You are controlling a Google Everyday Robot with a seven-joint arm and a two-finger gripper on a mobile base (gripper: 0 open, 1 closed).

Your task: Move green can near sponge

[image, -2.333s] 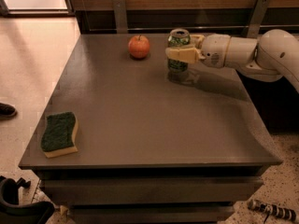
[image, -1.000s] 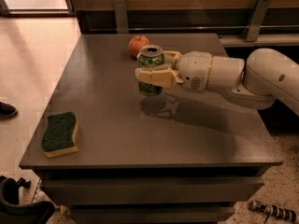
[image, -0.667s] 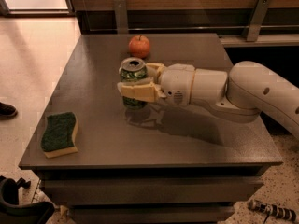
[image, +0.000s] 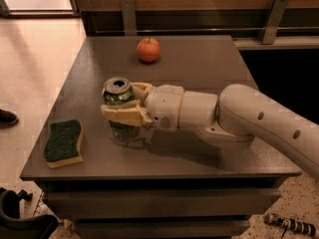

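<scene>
You see the gripper (image: 121,102) clamped around the green can (image: 118,97), upright above the dark table (image: 199,63), its white arm (image: 239,116) reaching in from the right. The sponge (image: 63,143) lies near the table's front-left corner; an apple (image: 149,50) sits toward the back.

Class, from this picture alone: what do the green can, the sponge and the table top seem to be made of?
Green can, held by the gripper: likely thin metal, from its silvery rim and glossy printed side.
Sponge: soft yellow foam under a dark green, rough-looking scrub layer.
Table top: smooth grey-brown surface with a dull sheen, perhaps laminate or coated wood; uncertain.
</scene>
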